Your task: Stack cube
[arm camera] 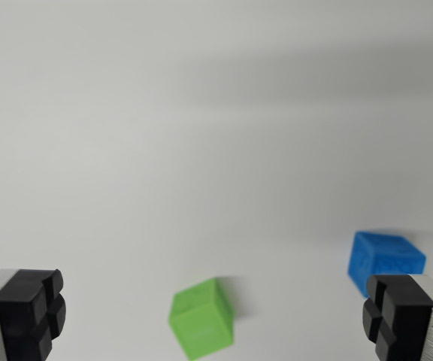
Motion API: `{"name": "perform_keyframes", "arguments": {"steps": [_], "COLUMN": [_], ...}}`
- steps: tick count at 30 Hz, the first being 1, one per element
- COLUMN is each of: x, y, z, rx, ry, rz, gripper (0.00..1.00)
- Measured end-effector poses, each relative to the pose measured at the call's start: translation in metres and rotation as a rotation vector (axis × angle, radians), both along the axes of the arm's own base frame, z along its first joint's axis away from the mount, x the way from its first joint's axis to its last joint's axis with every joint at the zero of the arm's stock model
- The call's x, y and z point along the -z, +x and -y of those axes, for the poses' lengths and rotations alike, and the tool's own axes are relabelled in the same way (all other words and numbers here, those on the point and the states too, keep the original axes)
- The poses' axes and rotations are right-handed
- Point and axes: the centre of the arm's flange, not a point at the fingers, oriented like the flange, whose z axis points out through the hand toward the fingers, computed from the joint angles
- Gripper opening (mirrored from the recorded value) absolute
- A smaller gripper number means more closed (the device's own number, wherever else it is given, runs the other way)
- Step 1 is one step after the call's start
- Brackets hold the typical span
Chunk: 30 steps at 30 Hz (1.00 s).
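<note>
A green cube (pixel 201 317) lies on the white surface near the bottom of the wrist view, turned a little and slightly blurred. A blue cube (pixel 385 257) rests further off toward the wrist view's right, partly behind the right finger. My gripper (pixel 216 320) is open, its black-padded fingers (pixel 30 312) standing wide at the two lower corners. The green cube sits between the fingers without touching either. Nothing is held.
A plain white tabletop (pixel 201 135) fills the rest of the view, with faint grey shadow bands across the top.
</note>
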Motion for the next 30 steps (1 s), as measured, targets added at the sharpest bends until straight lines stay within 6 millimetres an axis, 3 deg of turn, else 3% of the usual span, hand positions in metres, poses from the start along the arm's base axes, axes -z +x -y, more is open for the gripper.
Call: {"name": "perform_keyframes", "arguments": {"steps": [30], "x": [0.060], "y": [-0.043], "z": [0.050], "rx": [0.031], "ry": [0.000], "rz": [-0.019], "gripper": [1.00]}}
